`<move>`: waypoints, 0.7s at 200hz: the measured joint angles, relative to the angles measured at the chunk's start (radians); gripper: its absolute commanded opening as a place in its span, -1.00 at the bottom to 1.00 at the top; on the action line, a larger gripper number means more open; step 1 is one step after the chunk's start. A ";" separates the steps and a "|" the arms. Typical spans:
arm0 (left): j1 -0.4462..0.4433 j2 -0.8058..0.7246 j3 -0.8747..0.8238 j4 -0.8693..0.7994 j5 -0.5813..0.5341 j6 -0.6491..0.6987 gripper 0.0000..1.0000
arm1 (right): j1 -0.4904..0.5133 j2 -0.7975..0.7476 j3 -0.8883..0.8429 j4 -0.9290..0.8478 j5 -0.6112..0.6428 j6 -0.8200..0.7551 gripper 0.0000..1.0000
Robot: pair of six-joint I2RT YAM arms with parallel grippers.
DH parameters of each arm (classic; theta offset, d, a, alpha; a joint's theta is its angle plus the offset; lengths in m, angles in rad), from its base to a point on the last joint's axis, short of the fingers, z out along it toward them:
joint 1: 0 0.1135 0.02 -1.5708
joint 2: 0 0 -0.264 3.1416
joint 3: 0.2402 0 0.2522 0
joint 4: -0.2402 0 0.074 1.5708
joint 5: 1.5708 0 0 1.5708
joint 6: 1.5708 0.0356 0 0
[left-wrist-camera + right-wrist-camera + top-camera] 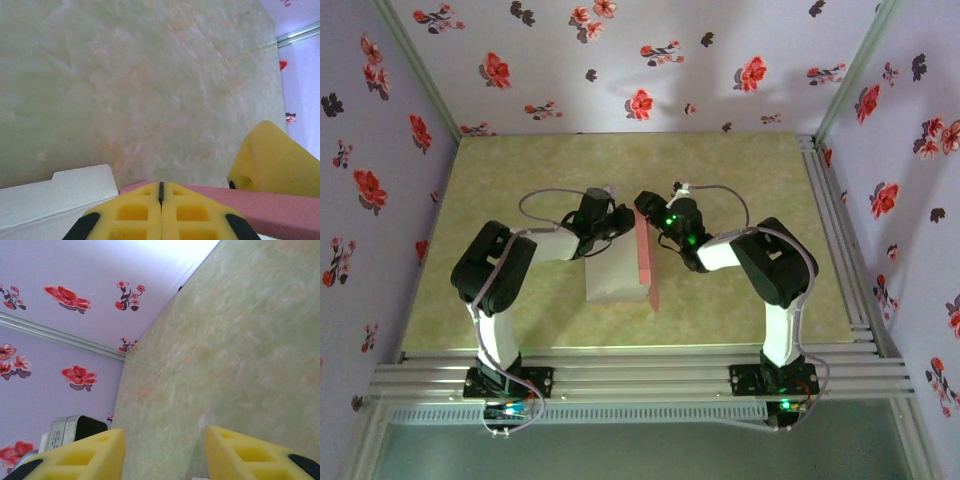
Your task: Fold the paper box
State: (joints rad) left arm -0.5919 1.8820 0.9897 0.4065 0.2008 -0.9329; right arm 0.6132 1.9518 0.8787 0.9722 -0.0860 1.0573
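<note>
Inspector: Location first. Where do we find the paper box [617, 272]?

Operator: We find it at the middle of the table [510, 190], between the two arms. Its white panel [612, 280] lies flat. Its pink panel [646, 262] stands on edge along the right side of the white one.

Inspector: Next, the left gripper [161, 197]?

Operator: We read its yellow fingers as pressed together, tip to tip, with only a dark seam between them. The tips sit right at the upper edge of the pink panel; we cannot tell whether they touch it. In the left wrist view, a notched tab [82, 175] of the white panel lies just to their left.

Inspector: And the right gripper [164, 435]?

Operator: We see its jaws standing apart, with bare table in the gap. In the left wrist view, one of its fingers [272, 160] rises just beyond the pink panel.
</note>
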 measured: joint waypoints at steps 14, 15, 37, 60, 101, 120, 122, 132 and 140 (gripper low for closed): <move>-0.003 0.000 -0.002 0.005 0.000 0.003 -0.88 | -0.011 0.000 -0.004 0.005 -0.021 0.007 -0.09; -0.004 0.000 -0.002 0.005 0.000 0.003 -0.88 | -0.012 0.000 -0.005 0.005 -0.023 0.007 -0.09; -0.008 -0.006 -0.004 0.005 -0.003 0.017 -0.88 | -0.028 0.000 -0.005 0.006 -0.061 0.018 -0.08; -0.018 -0.029 -0.018 0.003 -0.003 0.034 -0.88 | -0.044 0.000 -0.005 0.004 -0.103 0.022 -0.09; -0.008 -0.074 -0.042 0.006 0.055 0.133 -0.76 | -0.080 0.000 -0.005 -0.005 -0.204 0.028 -0.08; 0.022 -0.092 -0.066 0.006 0.117 0.214 -0.54 | -0.102 0.000 0.000 -0.017 -0.261 0.029 -0.08; 0.027 -0.092 -0.069 0.006 0.126 0.231 -0.51 | -0.105 0.000 0.000 -0.019 -0.268 0.029 -0.08; 0.050 -0.093 -0.078 0.008 0.163 0.266 -0.39 | -0.117 0.000 0.005 -0.029 -0.300 0.029 -0.08; 0.068 -0.093 -0.084 0.008 0.190 0.304 -0.31 | -0.126 0.000 0.011 -0.042 -0.324 0.029 -0.08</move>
State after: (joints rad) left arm -0.5240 1.7889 0.9062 0.4145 0.3904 -0.6292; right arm 0.4873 1.9518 0.8902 0.9306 -0.4103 1.0866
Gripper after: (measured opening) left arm 0.289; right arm 0.461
